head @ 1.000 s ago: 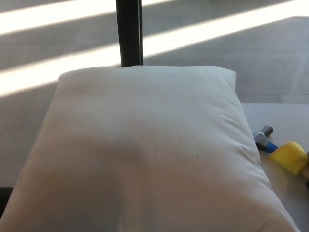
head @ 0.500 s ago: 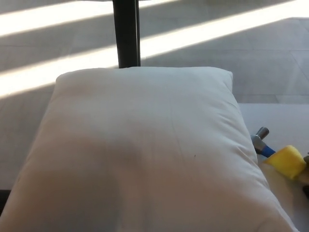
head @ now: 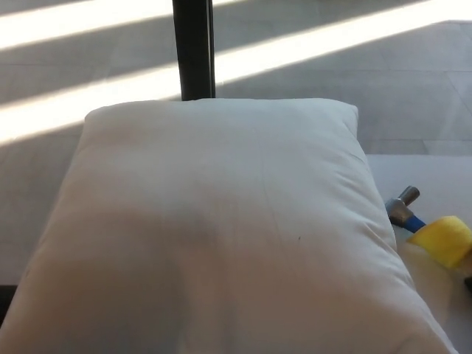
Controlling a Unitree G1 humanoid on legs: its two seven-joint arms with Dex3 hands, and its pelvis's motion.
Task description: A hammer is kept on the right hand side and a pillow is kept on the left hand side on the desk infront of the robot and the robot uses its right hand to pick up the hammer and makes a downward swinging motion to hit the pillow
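A large white pillow (head: 221,228) fills most of the head view and lies on the desk's left and middle. Right of it lies the hammer (head: 420,221), with a grey metal head, a blue neck and a yellow grip that runs out of the picture's right edge. Its head sits close to the pillow's right side. A dark sliver (head: 469,282) shows at the right edge just below the yellow grip, and too little of it shows to say what it is. My left hand does not show.
The pale desk top (head: 435,177) shows only at the right of the pillow. Behind the desk a black post (head: 193,48) stands on a grey floor crossed by bright sun stripes.
The whole picture has stayed nearly the same. The pillow and hammer keep nearly the same places relative to each other.
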